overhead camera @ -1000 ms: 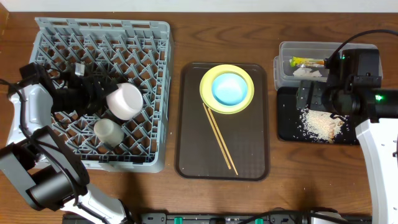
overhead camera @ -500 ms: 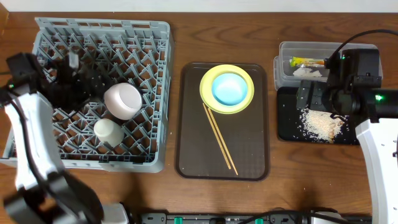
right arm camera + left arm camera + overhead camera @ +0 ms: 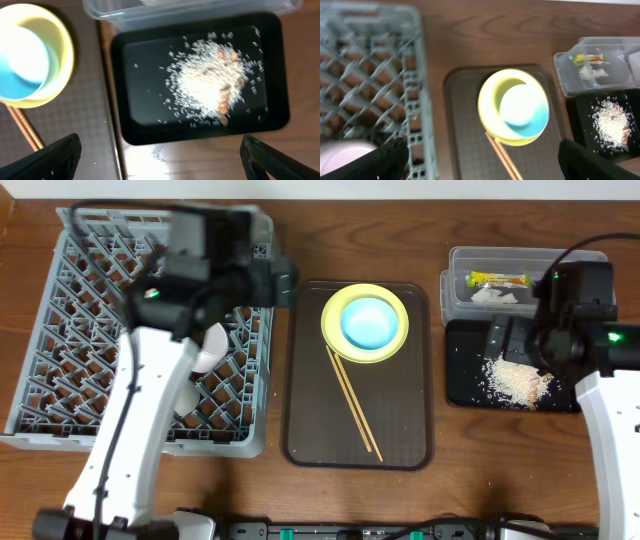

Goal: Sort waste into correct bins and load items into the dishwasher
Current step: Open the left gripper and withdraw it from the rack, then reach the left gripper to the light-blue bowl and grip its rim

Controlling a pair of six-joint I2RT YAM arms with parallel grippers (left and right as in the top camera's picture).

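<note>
Grey plastic lattice fills the left of the overhead view: the dish rack (image 3: 60, 330), with the left arm (image 3: 150, 380) reaching across it toward its far right corner. A pale pink-white bowl (image 3: 212, 345) sits among the pegs, partly hidden by that arm. Right of the rack lies the brown tray (image 3: 400, 420). At its far end is the yellow plate (image 3: 335, 340) with the light blue bowl (image 3: 368, 322) resting in it, and the two chopsticks (image 3: 352, 402) slant from the plate toward the near right. At the far right, the clear tub (image 3: 460, 265) holds the green-and-yellow wrapper (image 3: 498, 279) and the white paper scrap (image 3: 490, 296). Just nearer, the black tray (image 3: 465, 385) carries the rice heap (image 3: 515, 380). The right arm (image 3: 600, 410) hangs over that tray's right side.

The left wrist view is blurred. The left gripper (image 3: 480, 155) is spread wide with nothing between its fingers, above the brown tray's left part. The plate (image 3: 487, 105), blue bowl (image 3: 522, 107) and chopstick ends (image 3: 502, 155) lie below, the rack (image 3: 370, 75) to the left, and the tub (image 3: 570, 80) and rice (image 3: 612, 122) to the right.

In the right wrist view, the right gripper (image 3: 157, 150) is likewise parted and holding nothing, above the near edge of the black tray (image 3: 130, 115). The rice (image 3: 205, 82) is heaped right of the tray's centre, with loose grains scattered around it and a few orange-brown bits along its right side. The plate (image 3: 62, 65) and blue bowl (image 3: 22, 60) show at the left.
</note>
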